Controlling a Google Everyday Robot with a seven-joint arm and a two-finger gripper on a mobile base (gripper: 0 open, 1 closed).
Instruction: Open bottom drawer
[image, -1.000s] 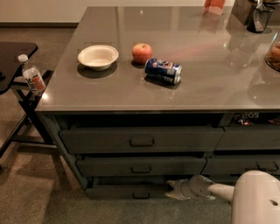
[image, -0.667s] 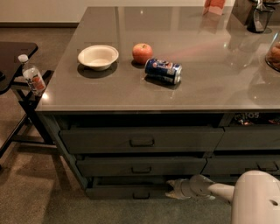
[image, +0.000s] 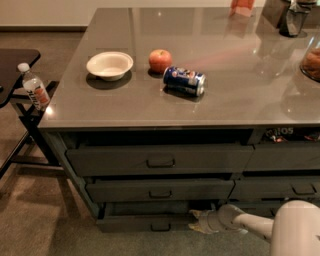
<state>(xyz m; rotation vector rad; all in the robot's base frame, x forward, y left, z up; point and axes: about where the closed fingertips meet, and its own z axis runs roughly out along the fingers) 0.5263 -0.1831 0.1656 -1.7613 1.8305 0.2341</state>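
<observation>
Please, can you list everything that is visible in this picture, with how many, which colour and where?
counter: one, grey, across the middle
bowl: one, white, on the counter, left
apple: one, red, right of the bowl
can: one, blue, on its side, front-right of the apple
water bottle: one, clear with red label, left of the counter
orange object: one, at the counter's far edge
top drawer: one, dark grey, under the counter
middle drawer: one, dark grey, below it
bottom drawer: one, dark grey, lowest
neighbouring stack: one, dark grey, right
gripper: one, pale, at the bottom drawer's right end
arm: one, white, bottom right
</observation>
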